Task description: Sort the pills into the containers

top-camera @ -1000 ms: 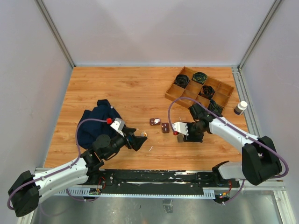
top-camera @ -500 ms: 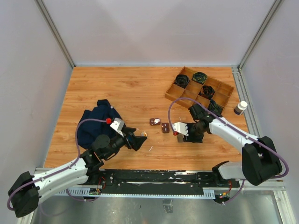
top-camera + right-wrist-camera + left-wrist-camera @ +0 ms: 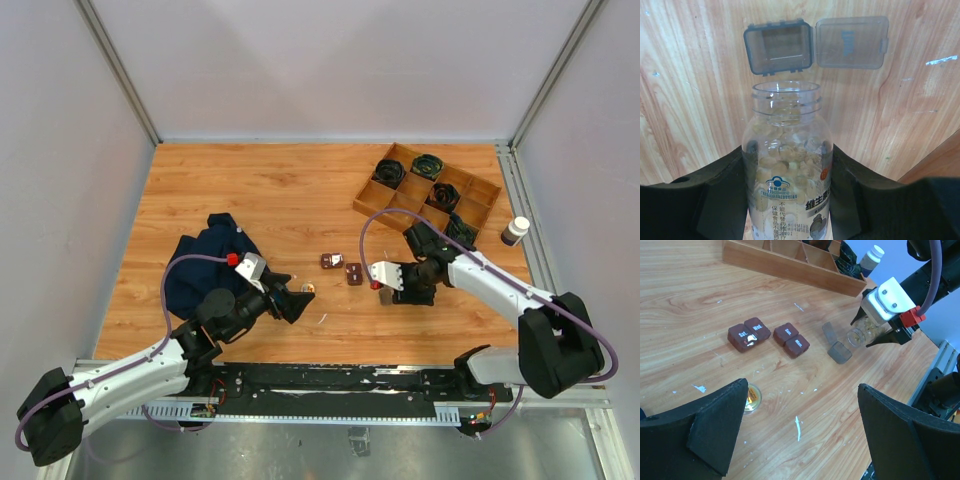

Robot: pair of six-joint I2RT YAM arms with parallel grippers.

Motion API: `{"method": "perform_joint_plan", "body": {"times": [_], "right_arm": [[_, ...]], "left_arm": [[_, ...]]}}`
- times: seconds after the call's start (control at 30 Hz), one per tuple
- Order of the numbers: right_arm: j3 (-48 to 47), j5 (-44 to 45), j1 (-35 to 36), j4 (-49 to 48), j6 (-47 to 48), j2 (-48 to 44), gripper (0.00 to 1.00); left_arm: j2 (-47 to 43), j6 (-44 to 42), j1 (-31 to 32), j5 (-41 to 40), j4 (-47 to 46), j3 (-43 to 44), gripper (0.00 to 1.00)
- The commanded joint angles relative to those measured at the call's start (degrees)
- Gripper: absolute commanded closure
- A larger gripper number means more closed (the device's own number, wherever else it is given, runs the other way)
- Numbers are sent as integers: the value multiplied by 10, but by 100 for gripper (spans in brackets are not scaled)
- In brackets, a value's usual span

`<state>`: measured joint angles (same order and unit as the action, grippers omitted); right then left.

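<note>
The wooden table (image 3: pixel 280 190) carries everything. At its far right corner lies a divided wooden tray (image 3: pixel 412 189) with black cables in some compartments. At the left side lies a crumpled dark blue cloth (image 3: pixel 205 255), next to the left arm.

The left gripper (image 3: pixel 802 390) hovers low over the table with its jaws spread wide and nothing between them. The right gripper (image 3: pixel 392 288) is closed around a clear bottle (image 3: pixel 787 200), which has no cap on it. The bottle is tilted, with its mouth towards the middle of the table. Pale pills (image 3: pixel 785 155) fill it almost up to the neck.

A small white bottle (image 3: pixel 515 231) stands upright at the right edge of the table.

Between the two grippers lie the first brown container (image 3: pixel 749 334) and the second brown container (image 3: pixel 791 339). They are near each other but apart. Each one consists of two square cells with pale letters on top, and all the cells are closed.

A small grey box (image 3: pixel 777 49) lies just in front of the bottle mouth, with its lid folded flat open.

A round cap (image 3: pixel 752 396), yellowish inside, lies beside the left finger of the left gripper.
</note>
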<state>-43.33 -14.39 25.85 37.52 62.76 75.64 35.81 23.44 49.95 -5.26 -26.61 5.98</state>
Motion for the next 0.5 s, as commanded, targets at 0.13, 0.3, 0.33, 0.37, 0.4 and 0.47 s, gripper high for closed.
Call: {"method": "perform_joint_plan", "body": {"times": [0.13, 0.3, 0.33, 0.37, 0.4, 0.47], "right_arm": [[4, -10, 12, 7, -2, -14, 99], [11, 2, 19, -2, 0, -22, 99], [18, 34, 17, -29, -10, -23, 99], [12, 33, 16, -20, -12, -18, 99], [0, -1, 16, 10, -5, -12, 99], [7, -13, 22, 9, -3, -20, 99]], "left_arm": [[-6, 1, -2, 3, -6, -5, 5], [-8, 1, -2, 2, -6, -6, 5], [-9, 1, -2, 1, -5, -7, 5], [-9, 2, -2, 1, -5, -7, 5], [-9, 2, -2, 2, -5, -7, 5], [-8, 1, -2, 2, -4, -6, 5]]}}
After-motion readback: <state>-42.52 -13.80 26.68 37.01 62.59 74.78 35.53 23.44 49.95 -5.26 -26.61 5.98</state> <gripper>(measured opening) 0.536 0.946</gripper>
